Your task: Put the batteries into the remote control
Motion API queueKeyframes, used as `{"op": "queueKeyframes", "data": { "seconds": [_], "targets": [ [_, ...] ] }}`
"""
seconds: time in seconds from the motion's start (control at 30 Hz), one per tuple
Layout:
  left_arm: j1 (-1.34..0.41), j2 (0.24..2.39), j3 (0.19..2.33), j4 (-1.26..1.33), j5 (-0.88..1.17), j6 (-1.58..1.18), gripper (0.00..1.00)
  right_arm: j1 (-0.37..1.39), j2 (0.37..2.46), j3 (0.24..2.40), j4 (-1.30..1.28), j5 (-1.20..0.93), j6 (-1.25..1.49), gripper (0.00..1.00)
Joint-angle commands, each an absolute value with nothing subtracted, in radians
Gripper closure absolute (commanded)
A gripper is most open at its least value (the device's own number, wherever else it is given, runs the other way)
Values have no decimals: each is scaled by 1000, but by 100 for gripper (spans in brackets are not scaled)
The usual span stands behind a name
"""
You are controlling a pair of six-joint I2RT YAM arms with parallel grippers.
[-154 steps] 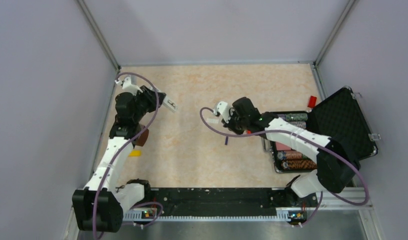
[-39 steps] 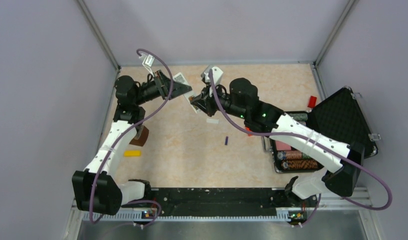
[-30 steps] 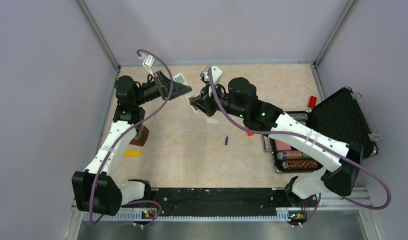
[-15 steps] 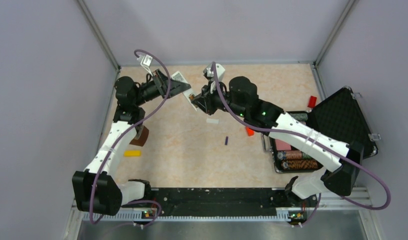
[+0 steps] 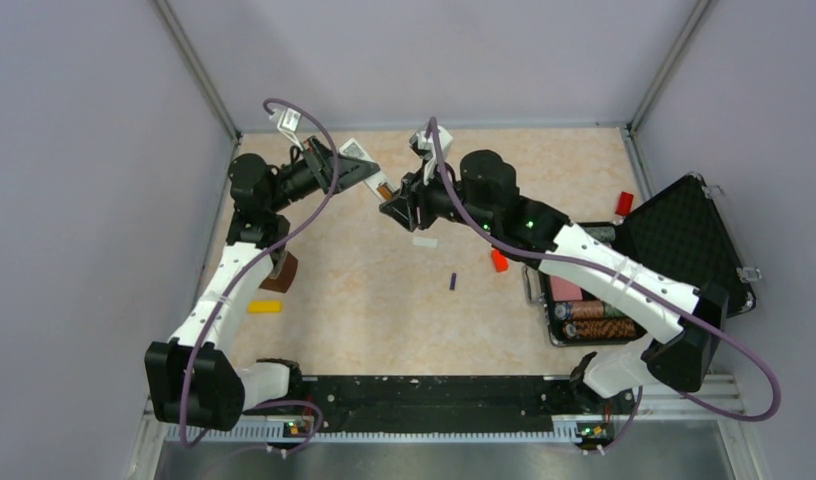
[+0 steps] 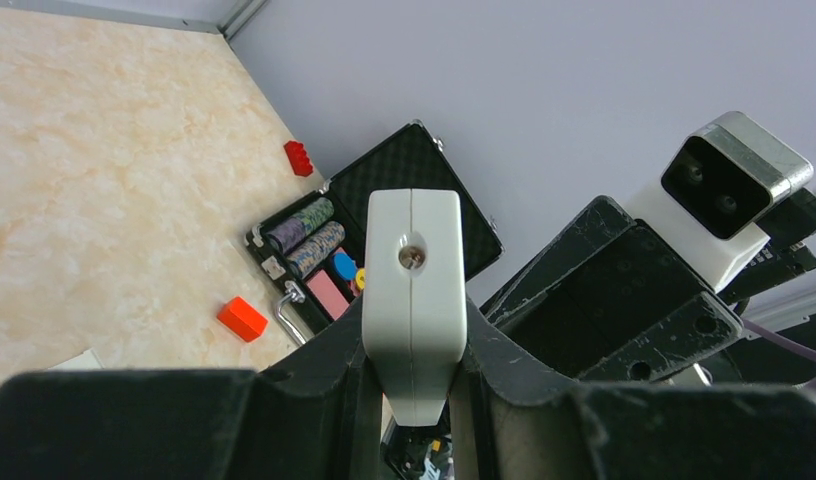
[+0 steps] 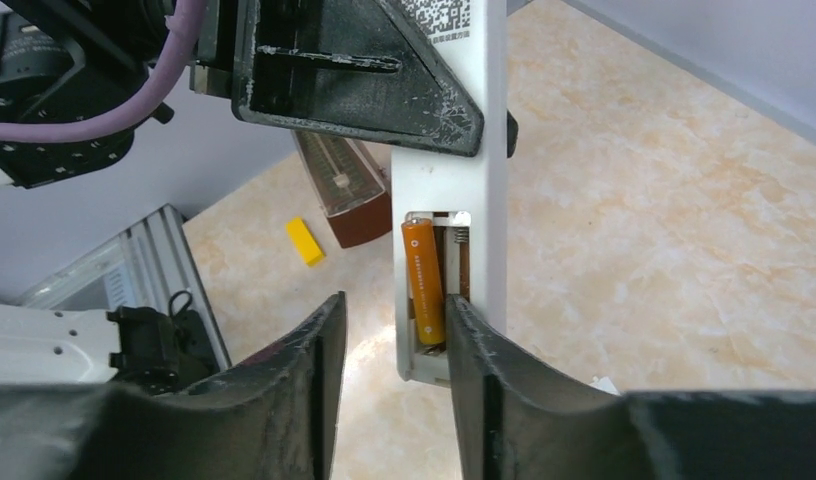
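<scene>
My left gripper (image 5: 352, 170) is shut on the white remote control (image 5: 369, 175) and holds it in the air over the far table; in the left wrist view (image 6: 414, 345) the remote (image 6: 414, 250) stands end-on between the fingers. The remote's back (image 7: 454, 190) faces the right wrist camera with its compartment open. The orange battery (image 7: 423, 280) lies in one slot; the other slot shows a bare spring. My right gripper (image 5: 396, 207) is open and empty (image 7: 389, 380), its jaws standing at the remote's lower end. The purple battery (image 5: 453, 282) lies on the table.
A small white plate (image 5: 424, 241) and a red block (image 5: 499, 261) lie near the purple battery. A yellow bar (image 5: 265, 307) and a brown object (image 5: 281, 272) sit at the left. An open black case (image 5: 684, 245) with chips stands at the right.
The arms have met over the far table. The right gripper has moved up to the remote's end, and the orange battery now shows in the compartment. The left gripper has tilted the remote slightly.
</scene>
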State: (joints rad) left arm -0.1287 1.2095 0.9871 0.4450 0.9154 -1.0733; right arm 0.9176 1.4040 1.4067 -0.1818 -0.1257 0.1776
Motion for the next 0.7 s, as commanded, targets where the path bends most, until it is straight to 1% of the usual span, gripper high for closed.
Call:
{"op": "queueKeyframes", "data": {
  "seconds": [0.0,0.07,0.2,0.3,0.47,0.57,0.63,0.67],
  "targets": [
    [-130,1205,997,535,916,-1088,100,877,1390,1440,-195,-161,222,54],
    [-130,1208,1002,531,914,-1082,100,863,1382,1446,-204,-191,237,46],
    [-130,1215,1017,515,909,-1067,100,833,1374,1466,-241,-245,287,32],
    [-130,1221,1028,513,908,-1062,100,818,1355,1460,-236,-253,318,28],
    [-130,1230,1037,514,908,-1062,100,801,1341,1465,-224,-259,375,24],
    [-130,1227,1038,514,900,-1063,100,786,1329,1461,-226,-213,425,22],
    [-130,1222,1036,518,884,-1070,100,765,1329,1466,-263,-132,492,17],
    [-130,1218,1034,530,873,-1083,100,746,1333,1463,-270,-126,527,15]
  ]
}}
